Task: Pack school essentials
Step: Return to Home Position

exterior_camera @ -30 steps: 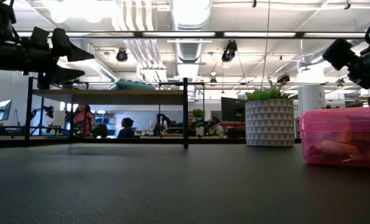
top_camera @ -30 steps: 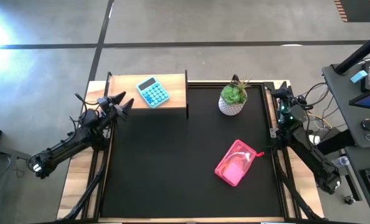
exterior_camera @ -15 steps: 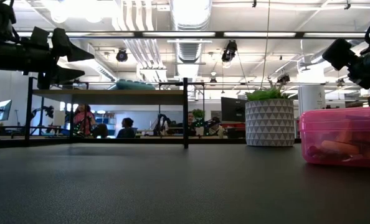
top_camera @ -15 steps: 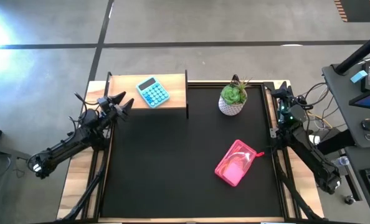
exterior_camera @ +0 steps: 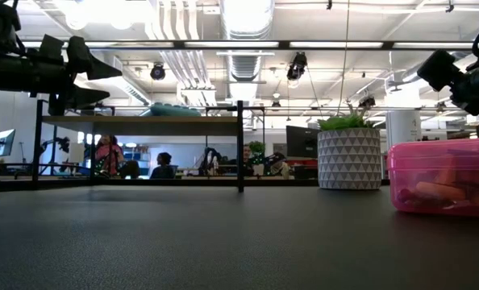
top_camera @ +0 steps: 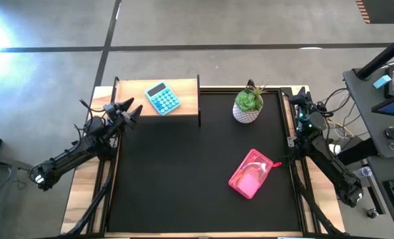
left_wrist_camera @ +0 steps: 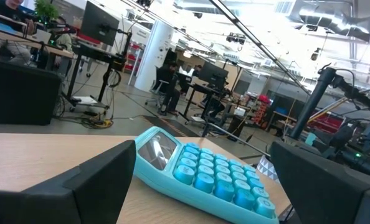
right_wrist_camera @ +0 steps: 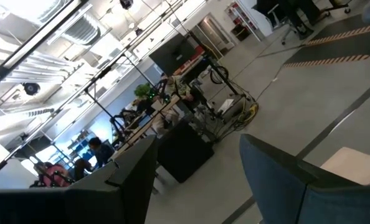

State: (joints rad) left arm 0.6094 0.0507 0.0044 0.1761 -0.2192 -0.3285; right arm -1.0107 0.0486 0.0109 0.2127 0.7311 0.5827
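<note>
A pink see-through zip pouch (top_camera: 252, 174) lies flat on the black mat, toward the table's right; in the low view the pouch (exterior_camera: 445, 187) shows orange shapes through its wall. No loose pens, scissors, eraser, crayon box or notepad are in sight. My left gripper (top_camera: 129, 109) hovers open at the table's far left, fingers pointing at the light-blue calculator (left_wrist_camera: 203, 175). My right gripper (top_camera: 299, 99) hangs open over the table's far right edge, beyond the pouch. In the wrist views, both the left gripper (left_wrist_camera: 202, 148) and the right gripper (right_wrist_camera: 191, 149) have wide gaps between their fingers.
The calculator (top_camera: 162, 98) lies on a raised wooden shelf (top_camera: 184, 106) at the far left. A green plant in a white pot (top_camera: 249, 105) stands on the mat at the far edge, just beyond the pouch. The mat's middle and near part (top_camera: 177, 179) are bare. People sit in the room behind.
</note>
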